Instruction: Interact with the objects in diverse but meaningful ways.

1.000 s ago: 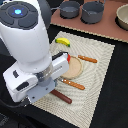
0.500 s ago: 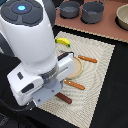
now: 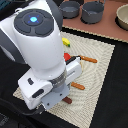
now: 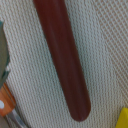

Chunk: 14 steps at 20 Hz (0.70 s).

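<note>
- The brown sausage [image 4: 62, 57] could roll away if the claw bumps it from one side. It is round and smooth.
- The claw could also grab the woven mat [image 3: 97, 60] with the sausage, because the sausage lies flat on it.
- The arm [image 3: 42, 55] hides the left part of the mat in the exterior view, so a near thing could get knocked.
- The sausage looks long and dark red-brown, with a rounded end. It lies right under the wrist camera, and only a small brown end [image 3: 67, 100] shows beside the arm.
- No claw fingers show, but the claw is open.
- A yellow thing [image 4: 123, 120] and an orange handle [image 4: 6, 104] sit close by.
</note>
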Tool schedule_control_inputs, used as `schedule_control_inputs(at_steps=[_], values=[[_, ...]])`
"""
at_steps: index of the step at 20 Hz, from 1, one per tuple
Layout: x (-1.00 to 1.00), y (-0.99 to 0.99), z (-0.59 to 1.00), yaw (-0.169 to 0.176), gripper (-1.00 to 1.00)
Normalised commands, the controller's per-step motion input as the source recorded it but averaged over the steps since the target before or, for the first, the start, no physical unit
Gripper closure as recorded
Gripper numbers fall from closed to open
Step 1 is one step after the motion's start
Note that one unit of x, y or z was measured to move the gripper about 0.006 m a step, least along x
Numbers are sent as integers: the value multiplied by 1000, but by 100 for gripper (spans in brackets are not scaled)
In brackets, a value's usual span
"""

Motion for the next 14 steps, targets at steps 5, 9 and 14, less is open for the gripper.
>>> schedule_control_inputs(at_steps=[5,9,14], values=[[70,0,-7,43,-100],[62,0,-61,48,-100],[51,0,-98,46,-100]])
